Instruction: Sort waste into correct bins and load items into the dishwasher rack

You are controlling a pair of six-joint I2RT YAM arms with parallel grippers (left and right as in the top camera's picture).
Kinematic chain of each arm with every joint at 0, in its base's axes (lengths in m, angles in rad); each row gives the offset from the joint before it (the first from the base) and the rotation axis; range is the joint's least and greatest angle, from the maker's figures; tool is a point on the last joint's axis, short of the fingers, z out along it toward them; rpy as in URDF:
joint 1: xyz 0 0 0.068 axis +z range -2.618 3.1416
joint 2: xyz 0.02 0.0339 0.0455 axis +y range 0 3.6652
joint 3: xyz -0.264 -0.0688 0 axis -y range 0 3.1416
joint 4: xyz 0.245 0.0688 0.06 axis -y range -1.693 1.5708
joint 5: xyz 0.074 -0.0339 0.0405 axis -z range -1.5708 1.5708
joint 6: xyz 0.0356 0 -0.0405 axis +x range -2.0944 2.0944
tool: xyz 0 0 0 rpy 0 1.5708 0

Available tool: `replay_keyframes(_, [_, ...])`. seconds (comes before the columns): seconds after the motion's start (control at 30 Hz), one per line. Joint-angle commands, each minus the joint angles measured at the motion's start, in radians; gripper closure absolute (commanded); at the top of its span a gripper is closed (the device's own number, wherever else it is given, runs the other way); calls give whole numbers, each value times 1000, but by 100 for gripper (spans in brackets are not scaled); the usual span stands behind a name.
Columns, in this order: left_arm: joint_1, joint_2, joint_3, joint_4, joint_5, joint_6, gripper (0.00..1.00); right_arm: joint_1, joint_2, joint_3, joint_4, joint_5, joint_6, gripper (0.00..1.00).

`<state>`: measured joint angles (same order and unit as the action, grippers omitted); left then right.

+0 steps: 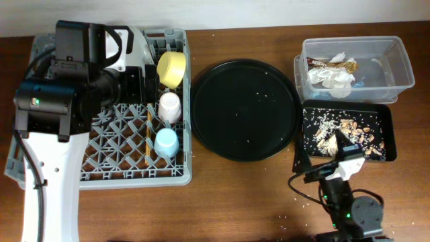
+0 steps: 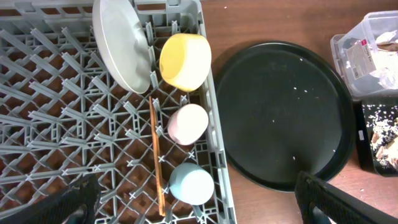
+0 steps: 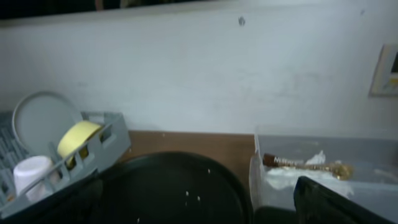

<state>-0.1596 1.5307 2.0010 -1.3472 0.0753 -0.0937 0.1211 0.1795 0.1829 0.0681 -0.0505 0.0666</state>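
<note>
Left gripper (image 2: 202, 205) hangs above the dishwasher rack (image 1: 101, 144), its two fingers (image 2: 68, 205) spread wide and holding nothing. Right gripper (image 3: 199, 208) sits off the rack's right side, near the front corner of the shallow black tray (image 1: 348, 132); its fingers (image 3: 339, 202) are likewise wide apart and empty.

Rack contents, all along its right-hand side:
- one pale grey-green plate (image 2: 121, 43), standing on edge and leaning at the rack's far end;
- one yellow bowl (image 2: 185, 61), tipped on its side just right of the plate;
- one pink cup (image 2: 188, 123) and one light blue cup (image 2: 191, 183), in a row towards the rack's near edge, both apparently mouth-down;
- wooden chopsticks (image 2: 157, 158), lying together just left of the cups, long axis parallel to the rack's right wall.

One round black tray (image 1: 246, 109) lies on the tabletop (image 1: 222, 208) just right of the rack, flecked with rice grains. Farther right of the rack stands one clear tub (image 1: 356, 67) holding crumpled white napkins (image 1: 330, 79), pieces not countable, and one brown-gold wrapper (image 1: 334, 64), long axis running away from the rack. Wrapper print and a tub label are too small to read. Nearer than the tub, the shallow black tray carries the food scraps (image 1: 342, 128).
</note>
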Motion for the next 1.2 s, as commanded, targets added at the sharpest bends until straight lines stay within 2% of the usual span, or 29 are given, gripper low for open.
replay_keyframes(0.0, [-2, 2, 8, -1, 8, 13, 0, 24, -71, -87, 61, 45, -10, 1])
replay_keyframes(0.23, [-2, 2, 8, 0, 8, 13, 1, 24, -176, -177, 58, 48, -10, 2])
replay_keyframes(0.43, [-2, 2, 8, -1, 8, 13, 0, 24, -176, -177, -155, 44, -6, 2])
replay_keyframes(1.17, [-2, 2, 8, -1, 8, 13, 1, 24, -176, -177, -148, 48, -7, 2])
